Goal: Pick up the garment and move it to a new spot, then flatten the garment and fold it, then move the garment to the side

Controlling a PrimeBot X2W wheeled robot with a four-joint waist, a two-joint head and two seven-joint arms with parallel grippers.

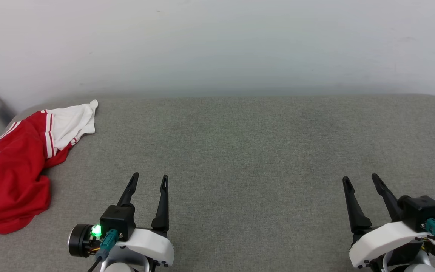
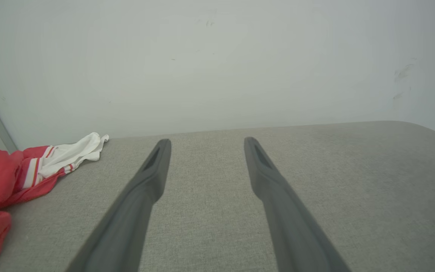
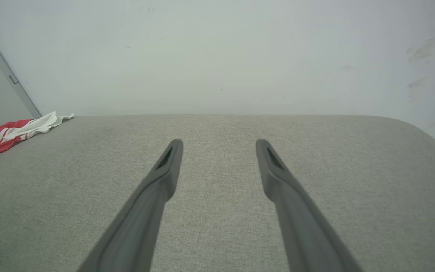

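Showing the opening step, pick-up of the red T-shirt (image 1: 13, 170), not yet begun. The shirt lies crumpled in a heap on the grey fabric surface (image 1: 240, 151), well off to the outer, left-hand side of the left gripper (image 1: 150, 176) and partly beyond its fingertips. One white sleeve (image 1: 72, 122), edged with red-and-white striped trim (image 1: 49, 136), lies at the heap's far end, nearest the pale wall (image 1: 217, 45). The red body runs past the left edge of the head view, so its full extent cannot be told.

Left gripper: jaws apart, nothing between them, fingers pointing toward the wall, bare fabric ahead of the tips. Right gripper (image 1: 360, 176): jaws likewise apart and empty, well apart from the shirt, with the left gripper standing between it and the heap. In each wrist view the shirt appears far to the left of the fingers, touching neither.

Judgement: no part of the task appears done; the shirt is neither moved, flattened nor folded. The next move probably calls for the left arm to swing outward to its left and reach forward. It would then lower its open jaws over a raised fold and close on the cloth. The broad bare stretch between and ahead of the two grippers looks a suitable new spot. Loose cloth may bunch or slip, so a bite through several layers near the sleeve seam seems the safer choice.
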